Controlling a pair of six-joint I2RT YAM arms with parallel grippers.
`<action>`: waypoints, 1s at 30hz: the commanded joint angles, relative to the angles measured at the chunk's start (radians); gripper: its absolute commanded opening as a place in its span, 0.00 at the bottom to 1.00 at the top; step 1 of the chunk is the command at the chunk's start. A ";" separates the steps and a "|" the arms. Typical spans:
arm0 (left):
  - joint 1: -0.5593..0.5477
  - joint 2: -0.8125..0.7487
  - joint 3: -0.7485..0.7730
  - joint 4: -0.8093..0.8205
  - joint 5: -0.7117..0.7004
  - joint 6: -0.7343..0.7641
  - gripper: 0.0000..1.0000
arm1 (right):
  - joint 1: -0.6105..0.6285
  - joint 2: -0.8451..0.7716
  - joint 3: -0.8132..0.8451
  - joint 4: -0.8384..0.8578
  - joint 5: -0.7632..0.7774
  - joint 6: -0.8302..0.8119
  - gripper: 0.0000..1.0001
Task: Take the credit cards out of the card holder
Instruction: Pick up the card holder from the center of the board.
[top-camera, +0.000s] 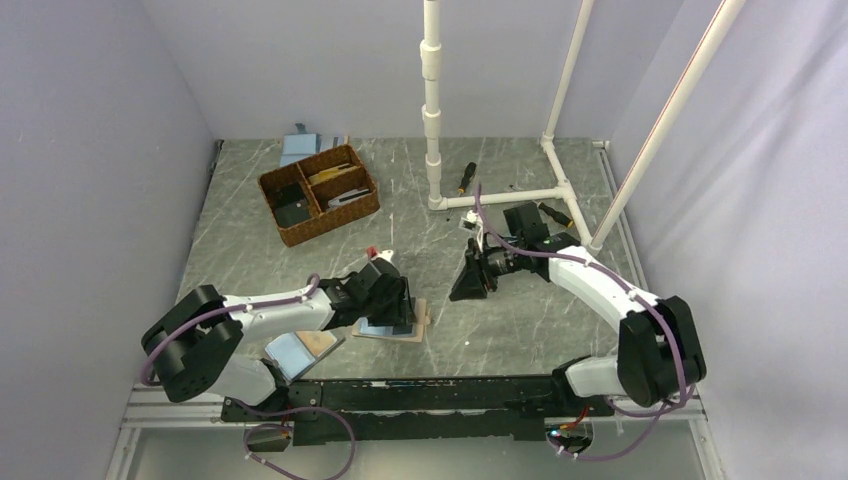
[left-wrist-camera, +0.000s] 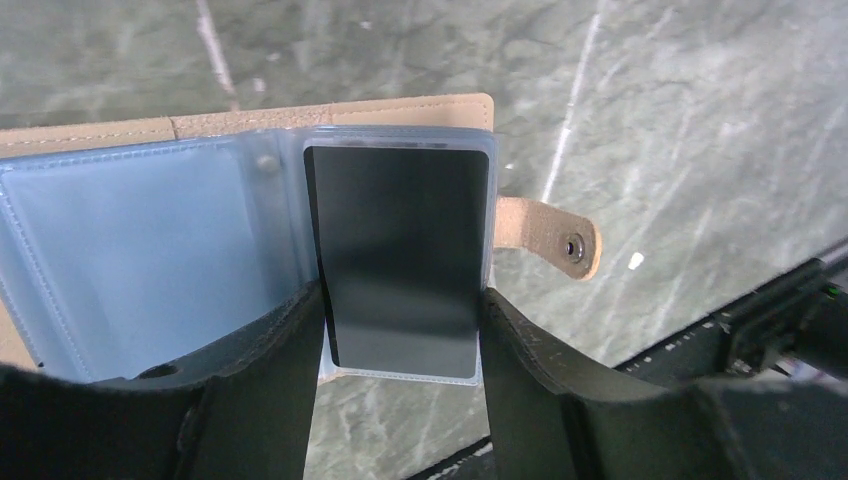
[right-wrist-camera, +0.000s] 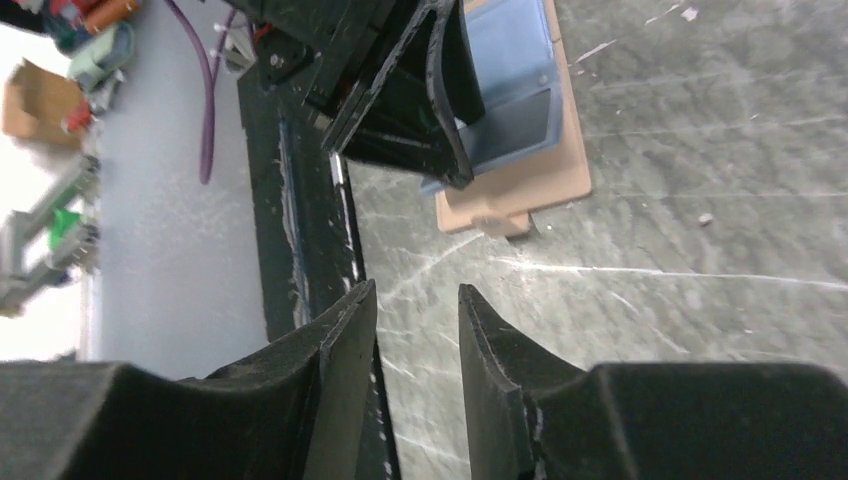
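The card holder (top-camera: 421, 321) lies open on the table, with light-blue sleeves and tan edging. In the left wrist view its left sleeve (left-wrist-camera: 130, 250) looks empty, its right sleeve holds a black card (left-wrist-camera: 400, 230), and a tan snap tab (left-wrist-camera: 548, 236) sticks out to the right. My left gripper (left-wrist-camera: 400, 300) is low over the holder (top-camera: 395, 305), open, with one finger at each long side of the card's sleeve. My right gripper (top-camera: 468, 283) is open and empty above bare table (right-wrist-camera: 415, 300), to the right of the holder (right-wrist-camera: 520, 185).
A wicker basket (top-camera: 318, 193) with compartments stands at the back left, with a plain blue folder (top-camera: 300, 148) behind it. A folder with one brown half (top-camera: 300, 350) lies by the left arm's base. A white pipe frame (top-camera: 433, 100) and a screwdriver (top-camera: 465, 178) stand at the back.
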 joint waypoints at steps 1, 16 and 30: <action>0.003 0.014 -0.012 0.159 0.107 -0.039 0.48 | 0.038 0.045 -0.027 0.230 0.045 0.306 0.37; 0.010 0.162 0.001 0.343 0.175 -0.091 0.49 | 0.061 0.236 -0.011 0.311 0.121 0.537 0.38; 0.028 0.156 -0.051 0.442 0.227 -0.118 0.50 | 0.070 0.293 0.004 0.297 0.145 0.530 0.44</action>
